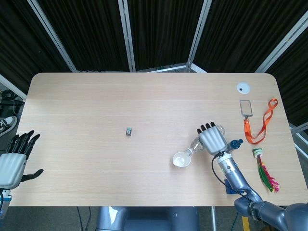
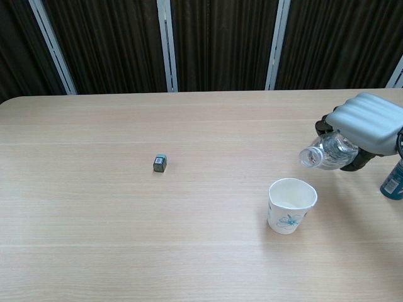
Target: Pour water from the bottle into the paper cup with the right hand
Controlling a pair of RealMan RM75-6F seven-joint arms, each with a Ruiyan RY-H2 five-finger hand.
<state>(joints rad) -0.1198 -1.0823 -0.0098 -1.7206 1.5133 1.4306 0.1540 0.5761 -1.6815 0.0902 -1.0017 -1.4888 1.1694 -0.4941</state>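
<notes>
My right hand (image 1: 212,140) (image 2: 365,122) grips a clear plastic bottle (image 1: 194,146) (image 2: 325,151), tipped on its side with the open mouth pointing left and down. The mouth hangs just above and to the right of the white paper cup (image 1: 181,159) (image 2: 291,205), which stands upright on the table. No stream of water is visible. My left hand (image 1: 13,162) hovers open off the table's near left corner, far from the cup, seen only in the head view.
A small dark cube (image 1: 129,131) (image 2: 160,163) lies mid-table. A blue cap-like item (image 1: 236,143) (image 2: 394,179) sits right of my right hand. An orange lanyard with a card (image 1: 255,122), a white disc (image 1: 243,87) and a colourful tassel (image 1: 265,173) lie along the right side.
</notes>
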